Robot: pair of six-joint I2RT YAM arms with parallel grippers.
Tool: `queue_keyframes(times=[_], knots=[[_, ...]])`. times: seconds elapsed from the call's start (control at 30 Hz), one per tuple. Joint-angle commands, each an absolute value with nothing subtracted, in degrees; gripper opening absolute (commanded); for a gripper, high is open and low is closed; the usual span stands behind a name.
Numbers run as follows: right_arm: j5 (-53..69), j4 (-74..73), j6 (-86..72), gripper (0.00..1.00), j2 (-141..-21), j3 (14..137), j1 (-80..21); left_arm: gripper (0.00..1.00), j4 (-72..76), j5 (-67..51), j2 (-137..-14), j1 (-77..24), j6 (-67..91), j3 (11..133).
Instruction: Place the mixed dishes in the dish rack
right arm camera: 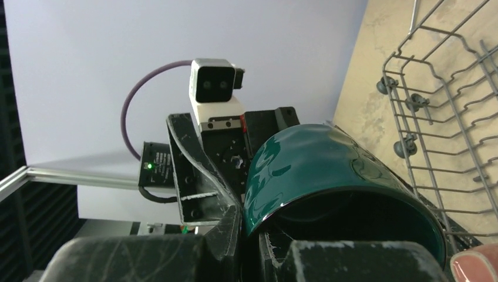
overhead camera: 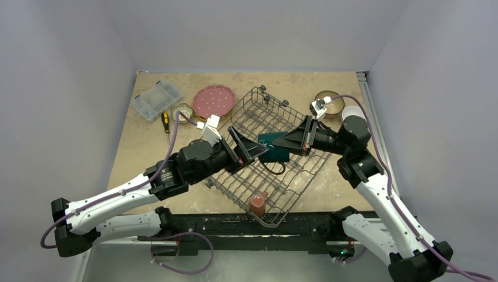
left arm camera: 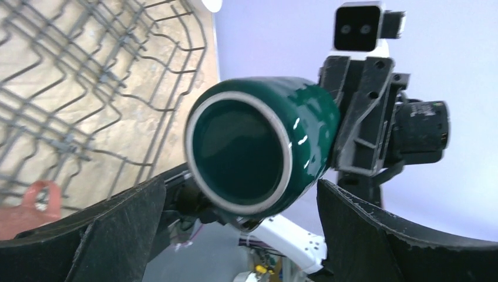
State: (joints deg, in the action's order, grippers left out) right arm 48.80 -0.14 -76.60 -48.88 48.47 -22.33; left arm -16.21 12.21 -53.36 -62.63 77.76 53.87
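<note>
One tan, stone-patterned table [overhead camera: 135, 158] carries the whole scene. The grey wire dish rack [overhead camera: 296, 176] lies slantwise across the table's middle, its rows of tines pointing up. Above it the left arm [overhead camera: 117, 200] and right arm [overhead camera: 382, 194] reach inward and meet over the rack's centre.

On the table left of the rack's far end lies the pink white-dotted plate [overhead camera: 214, 101], with the clear plastic box [overhead camera: 157, 98] further left. Right of the rack sit the brown bowl [overhead camera: 330, 103] and, partly hidden behind the right arm, the white bowl [overhead camera: 354, 111].

The dark teal mug [overhead camera: 275, 154] hangs on its side in the air over the rack's centre, its base turned to the left wrist camera. The right gripper [overhead camera: 283, 143] is clamped on the mug's edge and carries it. The left gripper [overhead camera: 258, 154] has its fingers spread wide on either side of the mug; whether they touch it cannot be told.

A red mug [overhead camera: 258, 204] lies in the rack's near end. The small floral bowl [overhead camera: 182, 110] sits between box and plate, the screwdriver [overhead camera: 166, 123] just beside it.
</note>
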Motion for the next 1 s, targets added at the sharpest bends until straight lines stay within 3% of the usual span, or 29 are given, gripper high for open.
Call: queue_keyframes(times=[0.0, 0.23, 0.53, 0.97], knots=[[53.0, 13.7, -81.5, 0.00, -47.5, 48.1, -22.5, 1.00, -1.3, 10.0, -55.1, -62.2, 81.6, 52.5], [54.1, 18.1, -82.9, 0.00, -46.6, 47.9, -22.6, 1.00, 10.3, 6.1, -59.7, -61.1, 80.6, 52.9], [53.7, 23.5, -85.4, 0.00, -46.5, 49.0, -22.6, 1.00, 13.7, 2.3, -62.3, -58.6, 82.0, 54.3], [59.1, 14.0, -76.1, 0.00, -46.0, 49.9, -22.5, 1.00, 14.6, -2.3, -62.1, -55.5, 82.6, 55.3]])
